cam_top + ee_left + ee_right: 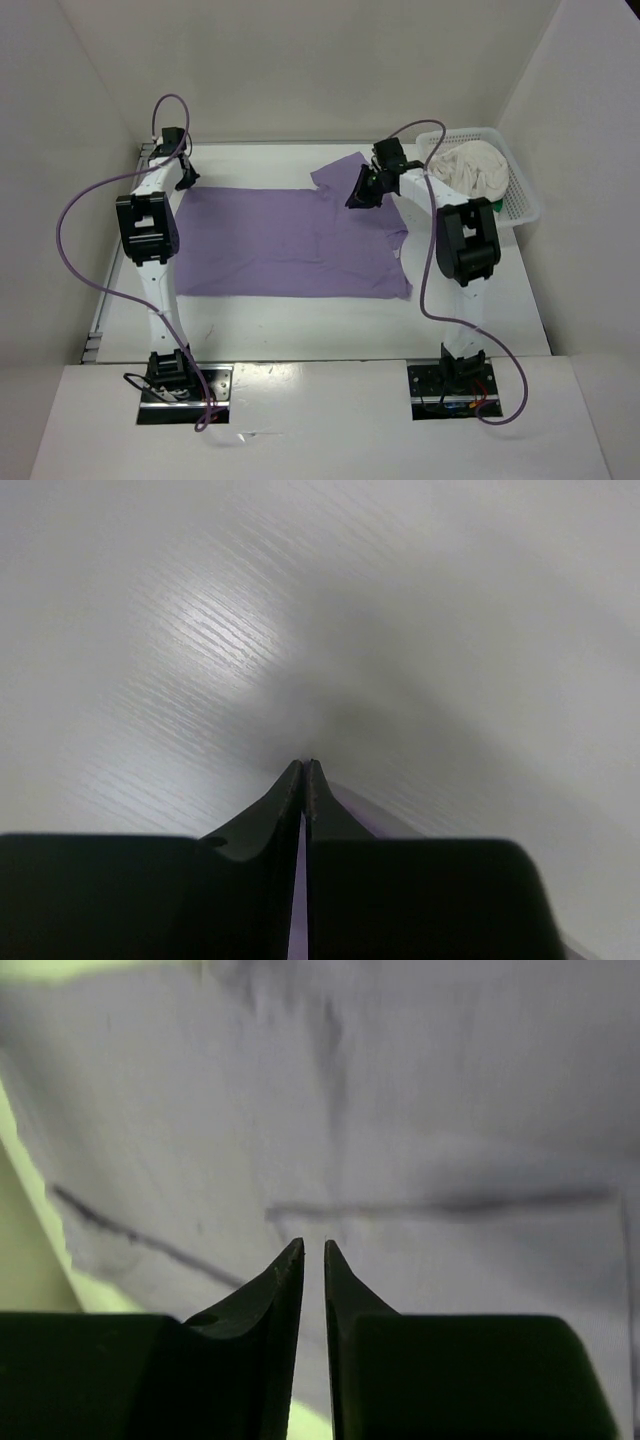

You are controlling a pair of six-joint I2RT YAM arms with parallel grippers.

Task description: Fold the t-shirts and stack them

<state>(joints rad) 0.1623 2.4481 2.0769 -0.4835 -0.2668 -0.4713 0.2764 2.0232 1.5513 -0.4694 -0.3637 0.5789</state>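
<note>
The lavender t-shirt lies spread flat across the table. My left gripper is at its far left corner, lowered to the table. In the left wrist view the gripper has its tips together, with a sliver of lavender cloth between and under the fingers. My right gripper is low over the shirt's far right part, by the sleeve. In the right wrist view that gripper has its fingers a narrow gap apart, held above the cloth. The cream t-shirt lies bunched in the basket, and a bit of the green t-shirt shows beside it.
The white mesh basket stands at the far right of the table, close behind my right arm. White walls close in the table at the back and both sides. Purple cables loop off both arms.
</note>
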